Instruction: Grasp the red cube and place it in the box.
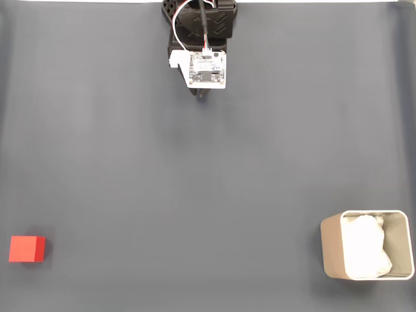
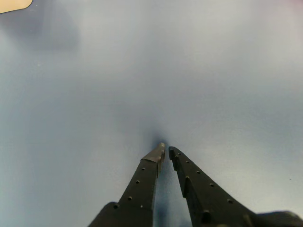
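Closest in the wrist view, the black gripper has its tips nearly touching, clenched on nothing. In the fixed view, the red cube sits far left; the box, padding inside, far right, its edge just in view.

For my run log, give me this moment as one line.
arm: top centre | gripper: shut, empty | red cube: lower left | box: lower right, white padding inside

Matt grey table cover, matt black jaws
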Controlling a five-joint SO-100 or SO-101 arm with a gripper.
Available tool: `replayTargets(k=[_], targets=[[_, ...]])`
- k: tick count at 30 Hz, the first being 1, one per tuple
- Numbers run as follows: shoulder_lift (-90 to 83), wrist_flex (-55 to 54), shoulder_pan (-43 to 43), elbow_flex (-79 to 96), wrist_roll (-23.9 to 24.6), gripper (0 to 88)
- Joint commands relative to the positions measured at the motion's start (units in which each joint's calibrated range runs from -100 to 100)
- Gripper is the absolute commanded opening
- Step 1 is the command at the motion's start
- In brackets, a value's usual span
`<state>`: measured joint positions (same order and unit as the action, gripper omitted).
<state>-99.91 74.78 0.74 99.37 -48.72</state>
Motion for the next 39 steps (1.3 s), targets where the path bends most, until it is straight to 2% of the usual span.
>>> replayTargets(k=[1, 25, 39], targets=[[0.0, 1.0, 0.2, 0.5, -1.0, 0.0], [0.0, -25.3, 0.5, 0.5, 0.0, 0.0], [5.1, -35.0, -0.1, -3.6, 0.5, 0.0]])
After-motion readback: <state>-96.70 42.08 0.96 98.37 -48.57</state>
